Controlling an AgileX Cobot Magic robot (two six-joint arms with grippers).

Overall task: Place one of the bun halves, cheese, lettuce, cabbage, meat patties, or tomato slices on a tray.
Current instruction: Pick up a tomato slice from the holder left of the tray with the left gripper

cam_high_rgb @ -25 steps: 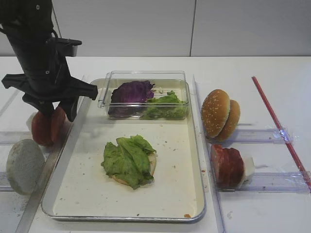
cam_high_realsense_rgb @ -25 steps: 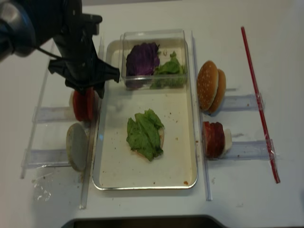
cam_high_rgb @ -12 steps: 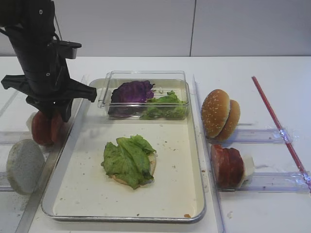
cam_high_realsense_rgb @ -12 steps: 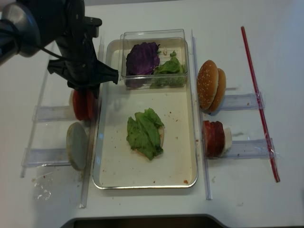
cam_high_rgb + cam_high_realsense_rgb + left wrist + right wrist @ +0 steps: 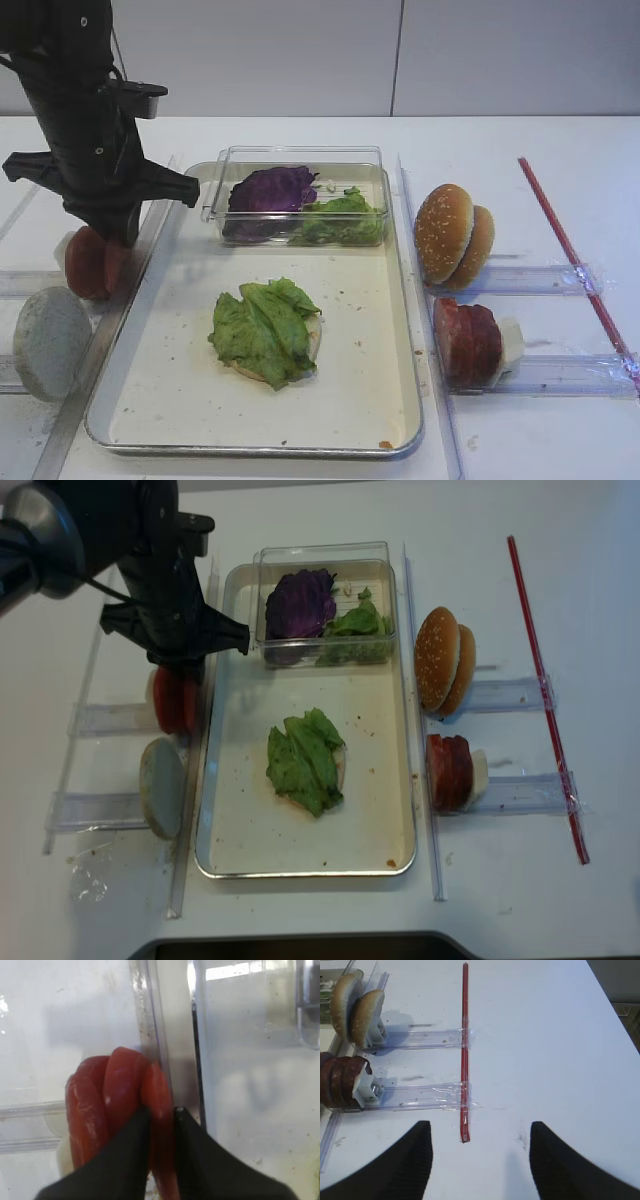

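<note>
Several tomato slices [image 5: 100, 1100] stand on edge in a clear rack left of the tray [image 5: 350, 350]. My left gripper [image 5: 160, 1112] has come down on them from above. Its jaws are shut on the slice nearest the tray, with one finger on each face. From above, the gripper [image 5: 110, 235] covers the top of the red slices [image 5: 90, 262]. In the tray, lettuce [image 5: 262, 330] lies on a bun half [image 5: 313, 340]. Right of the tray stand bun halves [image 5: 452, 235] and meat patties [image 5: 468, 342]. My right gripper [image 5: 480, 1160] is open over bare table.
A clear plastic box [image 5: 300, 155] at the tray's far end holds cabbage [image 5: 270, 190] and more lettuce [image 5: 340, 222]. A pale round disc [image 5: 50, 342] stands in a rack at the near left. A red stick [image 5: 575, 265] lies across the right racks.
The left jaws have closed from half open onto the tomato slice nearest the tray. The left arm shifted slightly. Nothing else moved.
</note>
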